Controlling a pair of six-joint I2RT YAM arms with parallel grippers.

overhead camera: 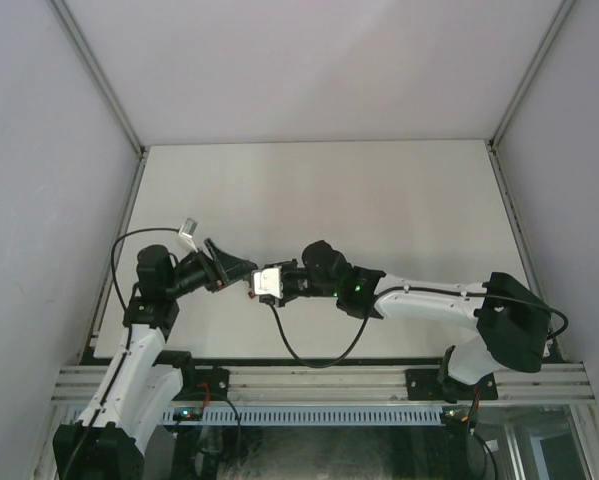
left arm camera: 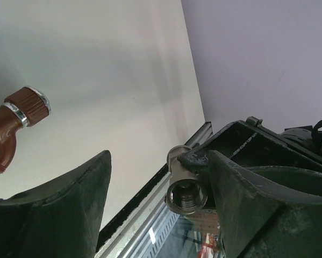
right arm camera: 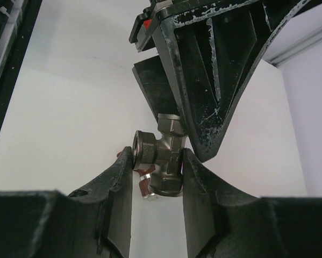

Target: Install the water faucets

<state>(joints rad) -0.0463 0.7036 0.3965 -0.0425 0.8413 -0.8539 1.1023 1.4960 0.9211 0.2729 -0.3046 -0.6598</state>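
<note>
My right gripper [right arm camera: 156, 161] is shut on a grey-silver metal tee fitting [right arm camera: 169, 156], held above the table between both pads. In the left wrist view the fitting [left arm camera: 186, 189] shows its threaded open end, close against the inner side of one finger [left arm camera: 247, 204]. My left gripper [left arm camera: 156, 161] is open, its jaws wide on either side of the fitting. That finger appears in the right wrist view as a black wedge [right arm camera: 204, 80] touching the fitting's top. The red-brown faucet [left arm camera: 10, 126], with a knurled knob and chrome ring, sits left of the left jaws. It also peeks out behind the fitting as the faucet [right arm camera: 144, 185].
Both grippers [overhead camera: 251, 278] meet over the near left of the white table [overhead camera: 379, 200]. A small pale grey camera is mounted on the left gripper. Grey walls close in the sides, and an aluminium rail [overhead camera: 319, 382] runs along the near edge.
</note>
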